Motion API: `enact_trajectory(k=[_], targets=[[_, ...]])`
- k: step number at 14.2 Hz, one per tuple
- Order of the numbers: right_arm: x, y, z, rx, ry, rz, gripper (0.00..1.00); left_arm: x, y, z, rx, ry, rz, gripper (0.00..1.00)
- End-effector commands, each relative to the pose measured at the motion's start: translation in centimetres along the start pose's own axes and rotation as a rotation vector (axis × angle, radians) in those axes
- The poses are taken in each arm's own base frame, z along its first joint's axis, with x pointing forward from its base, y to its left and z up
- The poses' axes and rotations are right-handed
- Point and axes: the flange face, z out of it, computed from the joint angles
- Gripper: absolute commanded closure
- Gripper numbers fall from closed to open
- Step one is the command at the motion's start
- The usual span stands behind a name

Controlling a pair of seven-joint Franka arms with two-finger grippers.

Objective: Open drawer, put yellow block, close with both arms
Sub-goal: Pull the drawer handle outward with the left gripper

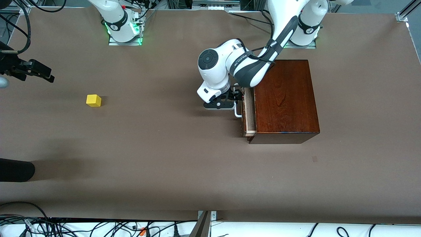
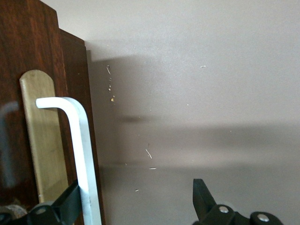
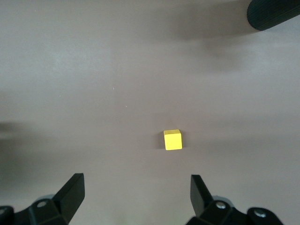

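Straddling the white handle point(image 2: 75, 140) with wide-open fingers, the left gripper point(image 1: 234, 97) could slip off the barely opened drawer point(image 1: 249, 112); the right gripper point(image 3: 136, 194) gapes over the yellow block point(image 3: 172, 139).

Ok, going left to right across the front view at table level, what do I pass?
Right gripper → yellow block → left gripper at the handle → drawer, slightly open → wooden box.
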Motion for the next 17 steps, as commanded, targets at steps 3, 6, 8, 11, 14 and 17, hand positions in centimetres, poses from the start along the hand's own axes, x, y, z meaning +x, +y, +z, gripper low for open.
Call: enact_trajectory(k=[3,6,8,11,14,17], targets=[[0.1,0.2,-0.6,-0.004,0.007,0.007,0.0,-0.1,3.1,-1.2,-0.117,0.022,-0.003,0.0],[0.1,0.3,-0.6,-0.005,0.007,0.007,0.0,-0.1,3.5,-1.2,-0.122,0.021,-0.002,0.0],[0.1,0.3,-0.6,-0.005,0.007,0.007,0.0,0.2,3.8,-1.4,-0.13,0.026,-0.004,0.0],[0.1,0.3,-0.6,-0.005,0.007,0.007,0.0,0.1,3.9,-1.5,-0.132,0.028,-0.004,0.0],[0.1,0.3,-0.6,-0.005,0.007,0.007,0.0,0.1,3.9,-1.5,-0.131,0.028,-0.005,0.0],[0.1,0.3,-0.6,-0.005,0.007,0.007,0.0,0.2,3.6,-2.4,-0.132,0.04,0.002,0.0]])
